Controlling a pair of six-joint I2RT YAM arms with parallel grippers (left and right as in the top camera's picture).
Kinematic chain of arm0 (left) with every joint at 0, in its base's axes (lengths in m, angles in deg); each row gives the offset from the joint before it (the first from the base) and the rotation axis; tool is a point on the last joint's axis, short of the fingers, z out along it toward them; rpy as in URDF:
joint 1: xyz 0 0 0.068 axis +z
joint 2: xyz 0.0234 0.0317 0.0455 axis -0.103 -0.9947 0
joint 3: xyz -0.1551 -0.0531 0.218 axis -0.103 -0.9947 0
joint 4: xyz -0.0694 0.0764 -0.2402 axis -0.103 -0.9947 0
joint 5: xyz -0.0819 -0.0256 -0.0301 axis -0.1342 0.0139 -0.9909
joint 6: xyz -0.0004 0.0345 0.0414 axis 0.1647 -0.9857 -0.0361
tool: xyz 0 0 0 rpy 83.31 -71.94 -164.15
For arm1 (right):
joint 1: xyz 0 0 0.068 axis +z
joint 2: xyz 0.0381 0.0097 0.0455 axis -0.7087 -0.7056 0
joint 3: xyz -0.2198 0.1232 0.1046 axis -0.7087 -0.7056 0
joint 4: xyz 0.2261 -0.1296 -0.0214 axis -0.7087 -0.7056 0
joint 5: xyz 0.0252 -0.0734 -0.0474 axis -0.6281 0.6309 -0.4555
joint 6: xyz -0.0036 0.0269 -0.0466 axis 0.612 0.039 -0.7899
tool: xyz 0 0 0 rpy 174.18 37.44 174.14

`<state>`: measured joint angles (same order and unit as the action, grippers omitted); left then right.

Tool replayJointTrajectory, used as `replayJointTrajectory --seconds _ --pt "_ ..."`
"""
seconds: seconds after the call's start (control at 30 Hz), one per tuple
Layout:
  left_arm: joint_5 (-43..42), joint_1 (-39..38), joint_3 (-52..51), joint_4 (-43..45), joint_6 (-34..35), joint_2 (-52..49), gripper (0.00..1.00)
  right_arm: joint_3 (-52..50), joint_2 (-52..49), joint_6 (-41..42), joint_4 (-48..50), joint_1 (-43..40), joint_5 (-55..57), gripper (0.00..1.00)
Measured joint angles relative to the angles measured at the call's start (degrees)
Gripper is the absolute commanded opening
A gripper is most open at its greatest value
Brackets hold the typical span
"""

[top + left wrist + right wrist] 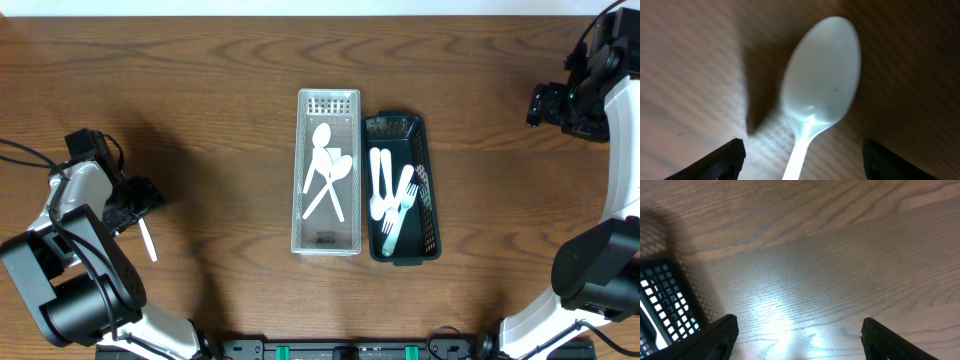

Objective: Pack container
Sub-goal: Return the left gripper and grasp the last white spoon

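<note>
Left hand [802, 146]: the fingers are held apart; only two dark tips are seen at the lower edge of the wrist view.
Spoon [822, 75]: a white spoon is seen between the left tips and is touched by neither. Its bowl lies ahead of the hand and its handle is cut off by the frame. It rests on the bench [220, 120].
Right hand [799, 324]: the fingers are spread, with nothing between them and bare wood beneath.
Black basket [662, 297]: only a blurred corner is seen, left of the right hand. From overhead, white spoons and forks are seen inside.
Clear tray [328, 102]: it is set against the basket's far side from the right hand. White spoons are crossed inside, and their number is hard to make out.
</note>
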<state>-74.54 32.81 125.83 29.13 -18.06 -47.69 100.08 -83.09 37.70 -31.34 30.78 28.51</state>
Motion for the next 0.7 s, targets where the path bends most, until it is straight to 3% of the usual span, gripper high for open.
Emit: replayJointTrajectory --seconds 0.1,0.2,0.37,0.7 --pt "-1.0 0.0 0.0 0.1 -0.9 -0.7 0.75 0.0 0.0 0.0 0.0 0.0 0.0 0.82" --pt "-1.7 0.0 0.0 0.1 -1.3 -0.9 0.62 0.0 0.0 0.0 -0.1 0.0 0.0 0.82" --pt "-2.5 0.0 0.0 0.1 -1.9 -1.2 0.59 0.0 0.0 0.0 -0.3 0.0 0.0 0.82" --pt "-3.4 0.0 0.7 0.0 -2.3 -1.9 0.32 0.0 0.0 0.0 -0.6 0.0 0.0 0.82"
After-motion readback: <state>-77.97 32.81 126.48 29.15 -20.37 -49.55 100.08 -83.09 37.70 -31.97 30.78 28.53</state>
